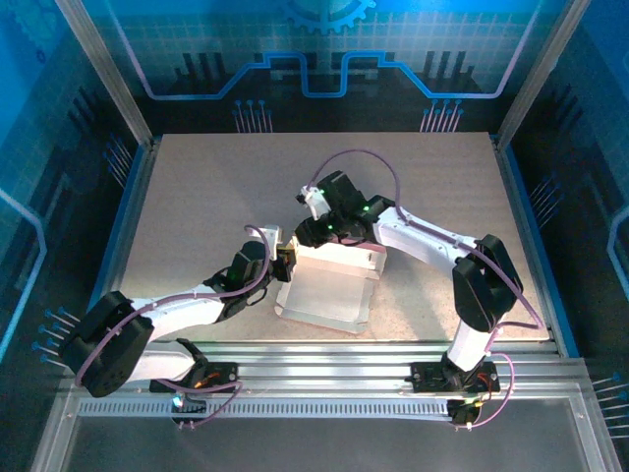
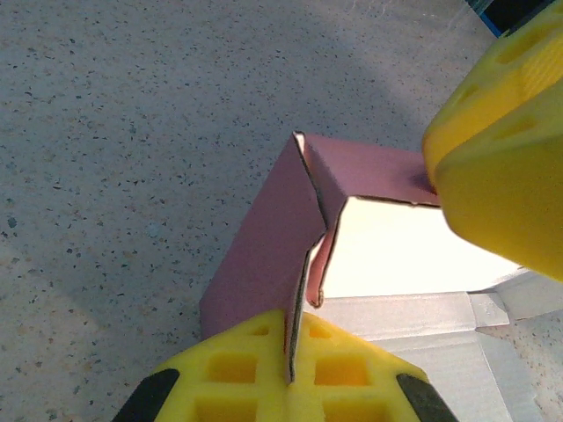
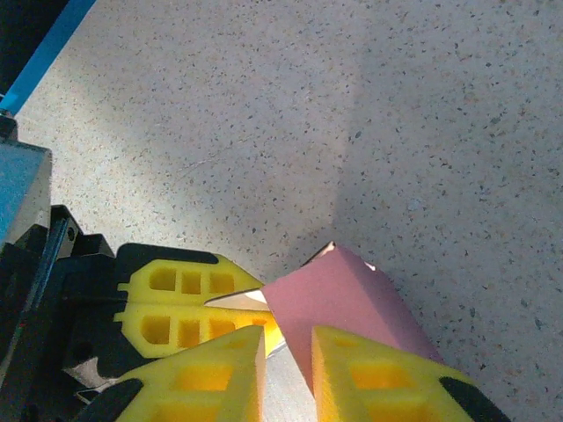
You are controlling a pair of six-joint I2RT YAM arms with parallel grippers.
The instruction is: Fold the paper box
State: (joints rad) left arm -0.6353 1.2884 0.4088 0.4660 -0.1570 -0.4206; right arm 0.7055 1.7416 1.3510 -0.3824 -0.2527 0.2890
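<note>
While the left pincer is clamped on the box's raised wall near its 10 o'clock corner, the right pincer straddles the 12 o'clock wall, its fingers narrowly apart. Whether it grips, I cannot tell. If either pulls sideways, the thin card could crease or the corner spring open. The box sits near the table's front edge, open face up. It is nearly square from above, with sides running roughly 12 to 6 o'clock.

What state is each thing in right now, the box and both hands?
box: partly folded, walls up at its far-left corner.
left hand: shut on the box's left wall.
right hand: slightly open, fingers either side of the far wall.
</note>
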